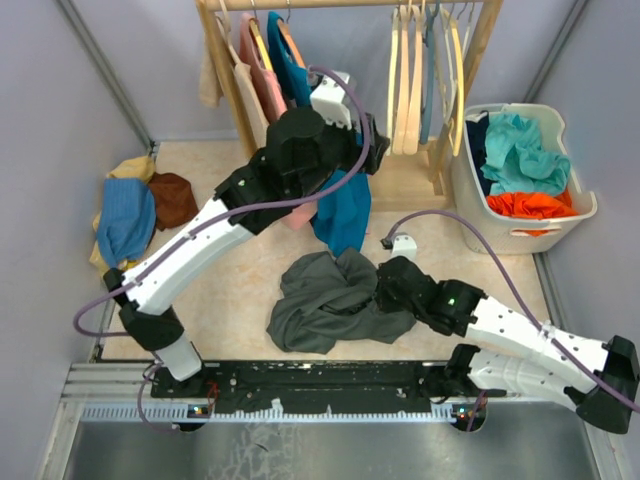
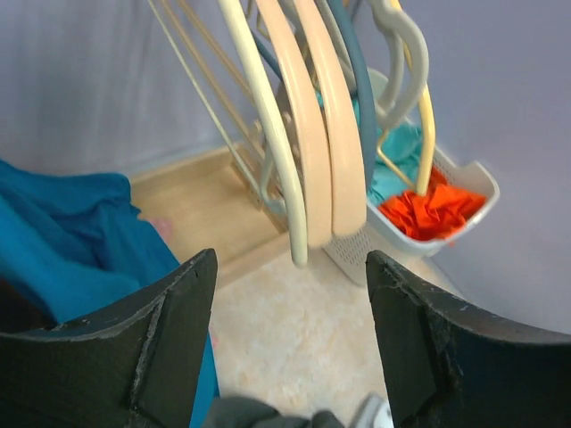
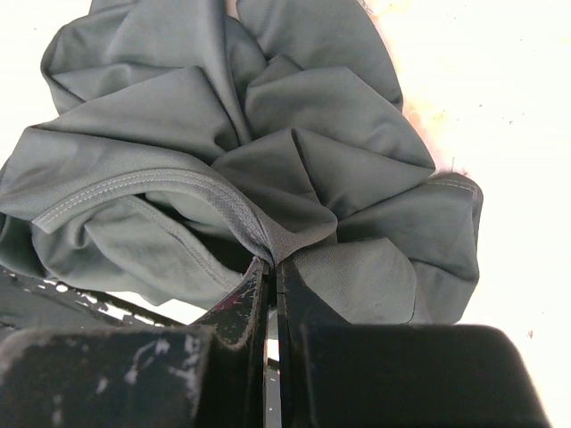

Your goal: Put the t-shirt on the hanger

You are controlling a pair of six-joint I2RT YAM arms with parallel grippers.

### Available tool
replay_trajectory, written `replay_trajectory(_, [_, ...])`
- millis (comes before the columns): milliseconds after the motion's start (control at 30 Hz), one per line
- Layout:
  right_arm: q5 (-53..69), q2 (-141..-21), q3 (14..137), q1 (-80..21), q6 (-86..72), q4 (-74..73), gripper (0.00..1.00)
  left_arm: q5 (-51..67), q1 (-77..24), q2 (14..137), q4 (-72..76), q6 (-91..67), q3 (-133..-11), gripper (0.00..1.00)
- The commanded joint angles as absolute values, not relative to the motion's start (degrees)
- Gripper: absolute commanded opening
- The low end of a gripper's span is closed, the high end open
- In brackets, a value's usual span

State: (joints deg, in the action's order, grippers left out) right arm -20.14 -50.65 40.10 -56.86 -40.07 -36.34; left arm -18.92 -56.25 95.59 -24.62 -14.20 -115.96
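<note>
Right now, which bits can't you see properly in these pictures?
1. Neck label of the t-shirt: top and right wrist views, lost in the crumpled folds.
2. Hooks of the wooden hangers: left wrist view, cut off by the top edge.
3. right gripper: top view, its fingertips hidden under its own wrist.

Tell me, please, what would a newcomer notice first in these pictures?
The crumpled dark grey t-shirt lies mid-table, with the right gripper shut on a fold of it. The left gripper, open, faces the pale wooden hangers on the rack at the far side. Bright orange and teal clothes fill the white basket at far right.
</note>
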Motion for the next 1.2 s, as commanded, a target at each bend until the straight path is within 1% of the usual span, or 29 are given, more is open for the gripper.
replay_trajectory(0, [-20.29,-48.47,40.17,-56.78,-41.3,-34.9,0.0,-24.18,-55.41,100.01,-19.07,-11.82,-122.34,0.74])
replay_trajectory(200, [-20.14,-47.53,40.08,-56.76,-41.53,-35.1,0.0,-28.33,-54.32,104.95,-14.35,-11.38,-125.72,0.74])
replay_trajectory(500, [-20.21,-44.98,39.31,-56.73,-41.77,-36.1,0.0,-29.57,-52.99,110.78,-12.0,-10.92,-130.83,0.73])
replay_trajectory(700, [-20.23,-44.07,38.47,-56.72,-41.76,-36.11,0.0,-29.26,-52.86,112.41,-11.24,-11.32,-131.12,0.73])
replay_trajectory(1167, [-20.44,-43.16,38.19,-56.7,-41.05,-35.71,0.0,-34.41,-52.01,115.29,-9.36,-7.39,-132.84,0.73])
